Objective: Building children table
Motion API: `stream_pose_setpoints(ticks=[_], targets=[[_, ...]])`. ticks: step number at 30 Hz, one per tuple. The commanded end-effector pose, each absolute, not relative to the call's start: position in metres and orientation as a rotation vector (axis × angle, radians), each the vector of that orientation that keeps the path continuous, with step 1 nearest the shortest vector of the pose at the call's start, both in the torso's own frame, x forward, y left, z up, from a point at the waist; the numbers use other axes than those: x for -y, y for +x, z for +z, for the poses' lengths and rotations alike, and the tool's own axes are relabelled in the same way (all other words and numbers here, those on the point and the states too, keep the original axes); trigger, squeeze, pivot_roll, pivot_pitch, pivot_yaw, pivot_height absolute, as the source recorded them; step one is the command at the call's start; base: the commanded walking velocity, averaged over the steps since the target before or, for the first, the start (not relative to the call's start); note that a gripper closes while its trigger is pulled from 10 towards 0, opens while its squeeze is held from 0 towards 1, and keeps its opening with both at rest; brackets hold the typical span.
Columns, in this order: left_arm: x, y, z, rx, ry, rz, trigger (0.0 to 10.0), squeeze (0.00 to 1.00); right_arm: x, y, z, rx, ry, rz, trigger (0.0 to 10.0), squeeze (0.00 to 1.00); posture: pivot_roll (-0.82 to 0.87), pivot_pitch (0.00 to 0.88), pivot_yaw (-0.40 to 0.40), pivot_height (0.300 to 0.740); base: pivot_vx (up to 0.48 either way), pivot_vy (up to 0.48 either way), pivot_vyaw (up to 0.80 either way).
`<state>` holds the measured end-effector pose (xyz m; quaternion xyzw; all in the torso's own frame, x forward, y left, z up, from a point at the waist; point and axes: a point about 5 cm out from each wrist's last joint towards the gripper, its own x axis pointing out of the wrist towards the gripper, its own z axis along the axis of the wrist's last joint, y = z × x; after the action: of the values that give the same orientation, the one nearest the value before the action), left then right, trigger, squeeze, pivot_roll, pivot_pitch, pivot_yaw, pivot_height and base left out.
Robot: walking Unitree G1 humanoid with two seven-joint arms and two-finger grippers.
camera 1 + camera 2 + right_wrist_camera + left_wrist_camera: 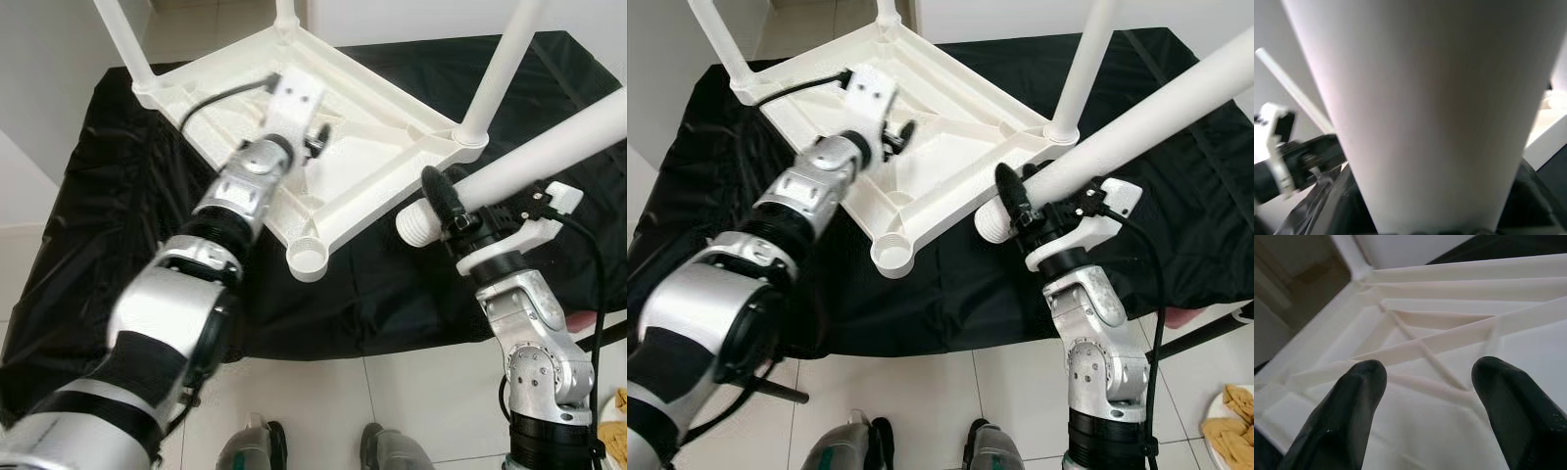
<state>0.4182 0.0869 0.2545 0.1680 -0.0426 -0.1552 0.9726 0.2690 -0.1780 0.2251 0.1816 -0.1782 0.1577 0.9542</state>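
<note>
Right gripper (453,217) clasps table leg (549,152), angled upward.

Silver jointed arms carry black cables, white wrist housings and black-fingered left hand (1425,416).

The tabletop (343,147) lies upside down on the cloth (411,294), three legs (500,69) standing up. Its empty socket (311,258) lies nearest; right of it, the right hand (453,217) holds a fourth leg (558,147).

White plastic kids' table top (367,127) is flipped upside down on the black sheet, ribbed underside up. Three legs already stand in corner sockets; the near socket (310,258) is open. The fourth leg (549,152) hangs tilted just beside it, threaded end down.
</note>
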Motion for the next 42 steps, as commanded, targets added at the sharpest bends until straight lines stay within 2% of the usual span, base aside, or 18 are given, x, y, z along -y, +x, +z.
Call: stream_pose_setpoints(ticks=[1,7,10,15,20,31,42], targets=[[-0.094,0.418,0.25,0.079,0.401,-0.316,10.0,0.0,0.178,0.271,0.23,0.39,0.38,0.312,10.0,0.0,-0.01,0.113,0.059,0.74,0.0,0.0,0.0],[-0.109,0.418,0.247,0.057,0.48,-0.333,10.0,0.0,0.183,0.276,0.234,0.405,0.384,0.287,10.0,0.0,0.0,0.121,0.052,0.74,0.0,0.0,0.0],[-0.121,0.413,0.232,-0.014,0.583,-0.424,10.0,0.0,0.192,0.285,0.237,0.381,0.358,0.229,10.0,0.0,0.01,0.131,0.048,0.74,0.0,0.0,0.0],[-0.123,0.412,0.229,-0.024,0.602,-0.438,10.0,0.0,0.194,0.286,0.237,0.375,0.35,0.22,10.0,0.0,0.01,0.134,0.047,0.74,0.0,0.0,0.0],[-0.125,0.404,0.213,-0.077,0.679,-0.547,10.0,0.0,0.198,0.292,0.235,0.334,0.315,0.2,10.0,0.0,0.01,0.144,0.039,0.74,0.0,0.0,0.0],[-0.108,0.387,0.202,-0.063,0.836,-0.79,10.0,0.0,0.206,0.297,0.239,0.344,0.267,0.173,10.0,0.0,0.0,0.13,0.043,0.74,0.0,0.0,0.0],[-0.084,0.377,0.209,-0.003,0.856,-0.907,10.0,0.0,0.211,0.298,0.24,0.351,0.257,0.15,10.0,0.0,-0.01,0.129,0.054,0.74,0.0,0.0,0.0]])
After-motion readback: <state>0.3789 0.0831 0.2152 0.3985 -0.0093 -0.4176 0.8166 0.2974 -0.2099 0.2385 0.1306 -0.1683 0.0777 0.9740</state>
